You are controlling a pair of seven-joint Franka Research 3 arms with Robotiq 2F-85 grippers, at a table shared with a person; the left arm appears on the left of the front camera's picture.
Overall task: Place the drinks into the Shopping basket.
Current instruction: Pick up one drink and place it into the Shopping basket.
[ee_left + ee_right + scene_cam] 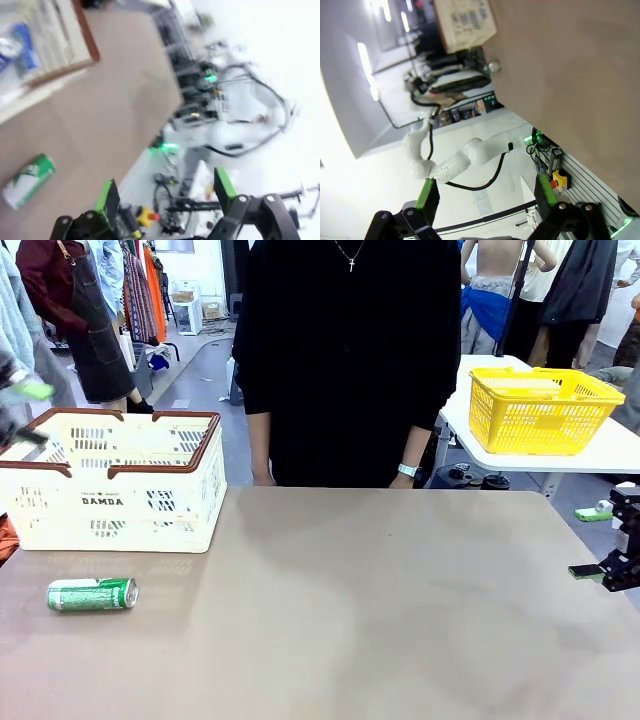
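Left tool [165, 200]: blurred at upper left edge of front view; wrist view shows fingers spread wide, holding nothing. Right tool [487, 197]: low at right edge in front view, likewise spread and empty. Green can [92, 594] lies on its side on the worktop [380, 610], lower left, before the Shopping basket [112, 480]. Left wrist view alone shows a blue can [19, 47] inside the basket, upper left.

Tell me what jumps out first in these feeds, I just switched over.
The cream Shopping basket sits at the table's far left, with a blue can inside it. A green can lies on its side on the table, just in front of the basket. Both pincers are open and empty: the left pincer hangs high at the far left by the basket, the right pincer by the table's right edge.
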